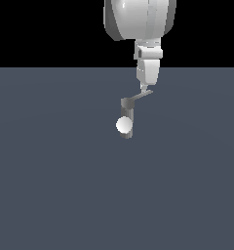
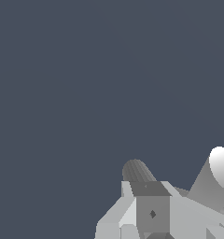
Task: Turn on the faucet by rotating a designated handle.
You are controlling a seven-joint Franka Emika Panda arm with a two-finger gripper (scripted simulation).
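At mid-bench (image 1: pixel 50 195), slightly toward the exterior view's right, stands the faucet (image 1: pixel 127 117); nothing else sits near it. Gripper (image 1: pixel 146 89) hangs directly above the handle (image 1: pixel 138 98), at its outer tip, the end toward the exterior view's right. Fingertips look to be touching or just beside the bar; contact cannot be confirmed from either view. Gripper opening: cannot tell. The exterior view shows the fingers only as one narrow sliver, and the wrist view shows blocky gripper parts (image 2: pixel 151 210) without a readable gap.

Risks, judged from this pose:
- Contact sits at the very tip of a thin bar. A sideways push here could slide off the end, leaving the handle barely turned.
- If the fingers ride too high, they pass over the flat bar with no rotation at all.
- If they press down rather than sideways, load goes into the bar instead of swinging it about the post.
- Sweep in the wrong direction could drive the gripper body into the post.

Faucet appearance: short dull-grey upright cylinder, short spout with a round white end (image 1: pixel 123 125) on the front low down. Handle is a thin flat grey bar leaving the post top and angling up toward the exterior view's right, roughly as long as the post is tall. In the wrist view the post shows as a ribbed grey cylinder top (image 2: pixel 137 172).
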